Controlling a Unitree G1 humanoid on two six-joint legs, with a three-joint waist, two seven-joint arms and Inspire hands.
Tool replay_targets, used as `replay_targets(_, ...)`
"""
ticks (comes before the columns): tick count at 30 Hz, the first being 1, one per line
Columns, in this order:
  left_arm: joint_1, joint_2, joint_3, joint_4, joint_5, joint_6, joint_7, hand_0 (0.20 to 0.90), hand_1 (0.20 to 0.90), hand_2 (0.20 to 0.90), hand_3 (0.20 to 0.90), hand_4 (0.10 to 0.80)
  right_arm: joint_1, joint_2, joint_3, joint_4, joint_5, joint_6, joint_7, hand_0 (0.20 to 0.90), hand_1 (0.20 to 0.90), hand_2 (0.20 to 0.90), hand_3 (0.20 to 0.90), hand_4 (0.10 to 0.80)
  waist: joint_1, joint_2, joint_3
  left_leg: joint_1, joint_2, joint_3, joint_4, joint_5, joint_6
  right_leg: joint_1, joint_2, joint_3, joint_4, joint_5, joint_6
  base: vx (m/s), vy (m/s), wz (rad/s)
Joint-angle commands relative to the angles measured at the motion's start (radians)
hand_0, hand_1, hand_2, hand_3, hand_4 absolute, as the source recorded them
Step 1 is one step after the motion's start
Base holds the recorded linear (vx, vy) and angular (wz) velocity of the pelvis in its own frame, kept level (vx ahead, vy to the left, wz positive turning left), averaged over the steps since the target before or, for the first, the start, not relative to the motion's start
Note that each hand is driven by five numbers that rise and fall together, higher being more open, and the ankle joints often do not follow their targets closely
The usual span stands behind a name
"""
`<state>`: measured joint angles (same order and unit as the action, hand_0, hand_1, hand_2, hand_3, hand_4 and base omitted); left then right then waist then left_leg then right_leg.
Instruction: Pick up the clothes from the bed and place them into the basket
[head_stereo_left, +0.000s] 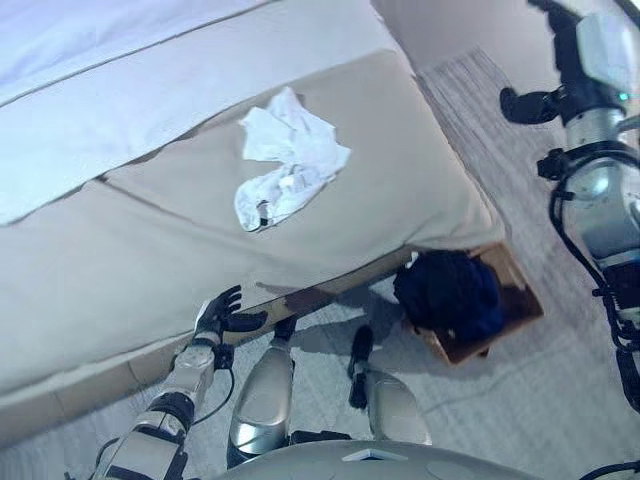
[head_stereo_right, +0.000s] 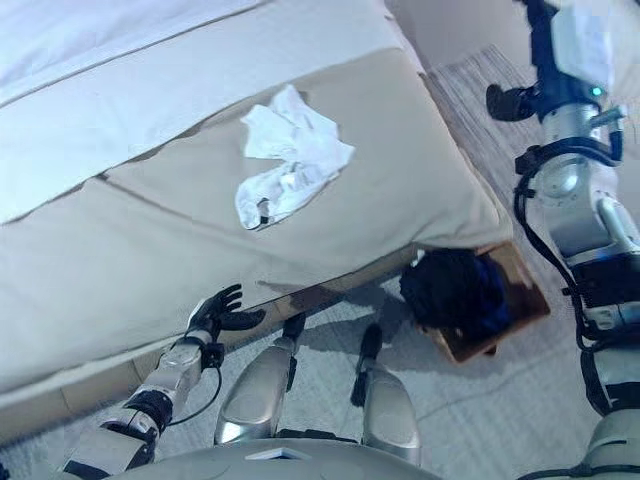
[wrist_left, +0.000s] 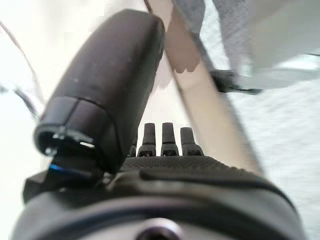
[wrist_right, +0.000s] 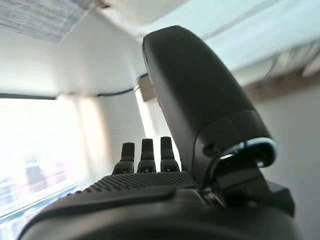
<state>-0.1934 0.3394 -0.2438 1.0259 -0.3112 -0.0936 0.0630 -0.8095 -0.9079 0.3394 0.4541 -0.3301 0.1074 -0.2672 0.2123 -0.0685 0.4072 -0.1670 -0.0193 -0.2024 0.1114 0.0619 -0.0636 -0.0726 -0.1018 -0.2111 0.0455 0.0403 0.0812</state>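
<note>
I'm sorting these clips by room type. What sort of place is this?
Most likely a bedroom. A bed with beige and white covers fills most of the view, a crumpled white garment lies on it, and a brown basket holding dark clothes sits on the grey floor beside it.

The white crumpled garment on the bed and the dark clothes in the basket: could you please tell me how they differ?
The white crumpled garment is pale and lies spread out on the beige bed cover, while the dark navy clothes are bunched in a heap. The white garment lies on the bed, not yet collected; the dark clothes already fill the brown basket on the floor. No robot hand touches either.
</note>
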Motion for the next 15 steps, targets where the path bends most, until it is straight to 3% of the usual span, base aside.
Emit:
replay_targets(1, 0.047, 0.075, -0.02, -0.012, -0.006, -0.012, 0.0, 0.9, 0.9, 0.9, 0.9, 0.8, -0.148, 0.026, 0.093, 0.085, -0.031, 0.038, -0.054, 0.9, 0.9, 0.9, 0.9, 0.8, 0.051, -0.08, -0.057, -0.027, -0.033, 0.012, 0.032, -0.083, 0.061, -0.01, -0.013, -0.016, 0.034, -0.012, -0.008, -0.057, -0.028, 0.45)
replay_targets(8, 0.045, 0.128, -0.008, -0.022, -0.037, -0.026, 0.001, 0.9, 0.9, 0.9, 0.9, 0.8, -0.332, 0.117, 0.275, 0.406, 0.049, 0.162, 0.01, 0.9, 0.9, 0.9, 0.9, 0.8, 0.172, -0.07, 0.004, -0.068, -0.045, -0.059, 0.013, -0.056, 0.058, 0.002, -0.028, -0.113, 0.038, -0.02, 0.0, 0.014, 0.0, 0.46)
replay_targets(15, 0.035, 0.133, -0.012, -0.058, -0.043, -0.073, -0.035, 0.9, 0.9, 0.9, 0.9, 0.8, -0.425, 0.188, 0.275, 0.672, 0.065, 0.244, 0.036, 0.9, 0.9, 0.9, 0.9, 0.8, 0.264, -0.023, 0.064, -0.136, -0.069, -0.119, 0.024, -0.022, 0.06, -0.024, -0.063, -0.182, 0.111, -0.045, -0.003, 0.048, 0.048, 0.4)
